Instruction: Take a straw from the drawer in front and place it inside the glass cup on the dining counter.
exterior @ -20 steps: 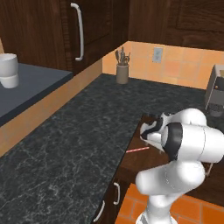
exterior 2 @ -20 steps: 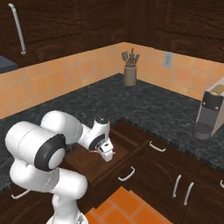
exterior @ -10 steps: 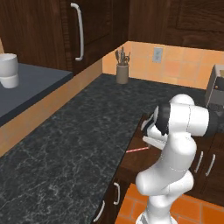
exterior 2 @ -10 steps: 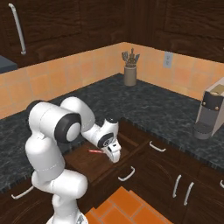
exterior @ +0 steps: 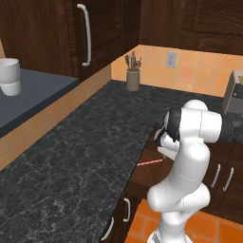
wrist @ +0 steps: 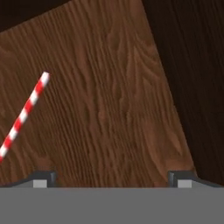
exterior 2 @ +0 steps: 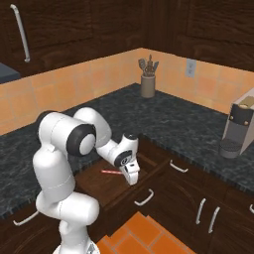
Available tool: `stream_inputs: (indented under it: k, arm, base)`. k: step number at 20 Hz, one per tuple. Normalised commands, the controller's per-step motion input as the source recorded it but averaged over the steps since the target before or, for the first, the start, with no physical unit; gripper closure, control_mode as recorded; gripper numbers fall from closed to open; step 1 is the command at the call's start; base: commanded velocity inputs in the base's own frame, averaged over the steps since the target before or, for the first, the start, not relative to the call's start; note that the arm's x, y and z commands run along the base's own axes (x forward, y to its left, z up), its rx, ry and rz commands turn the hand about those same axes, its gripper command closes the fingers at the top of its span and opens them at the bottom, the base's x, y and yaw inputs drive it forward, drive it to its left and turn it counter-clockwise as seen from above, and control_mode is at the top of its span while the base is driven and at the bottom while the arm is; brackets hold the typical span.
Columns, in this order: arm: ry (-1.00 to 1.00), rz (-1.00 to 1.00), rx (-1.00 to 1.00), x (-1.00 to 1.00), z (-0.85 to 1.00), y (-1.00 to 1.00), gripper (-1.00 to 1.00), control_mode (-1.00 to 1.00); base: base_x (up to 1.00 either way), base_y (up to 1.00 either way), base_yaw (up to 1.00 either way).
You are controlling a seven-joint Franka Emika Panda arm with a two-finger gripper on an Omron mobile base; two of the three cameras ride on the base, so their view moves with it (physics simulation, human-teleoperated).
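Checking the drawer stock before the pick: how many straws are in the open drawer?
1. The straw lies flat on the drawer floor, off to one side of the open gripper. The arm covers part of the drawer, so more may be hidden.

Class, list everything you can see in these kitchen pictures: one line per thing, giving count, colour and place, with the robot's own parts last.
straw: one, red and white striped, lying on the drawer floor.
drawer: one, dark brown, pulled open below the counter.
counter: one, black speckled, running round the corner.
utensil holder: one, brown-grey, on the counter by the wall.
coffee machine: one, beige and dark, on the counter at right.
cup: one, whitish, on a grey surface at far left.
wall socket: one, pale, on the orange tiles.
gripper: one, white with dark tips, open above the drawer.
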Motion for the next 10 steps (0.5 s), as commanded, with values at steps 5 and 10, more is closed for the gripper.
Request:
stream_inputs:
  k: [5,10]
  arm:
    - [-0.01,0.00,0.00,-0.58,-0.09,-1.00,-1.00,-1.00]
    - [-0.07,0.00,0.00,-0.81,-0.01,-1.00,-1.00,-1.00]
  base:
    - [0.00,0.00,0.00]
    - [0.00,0.00,0.00]
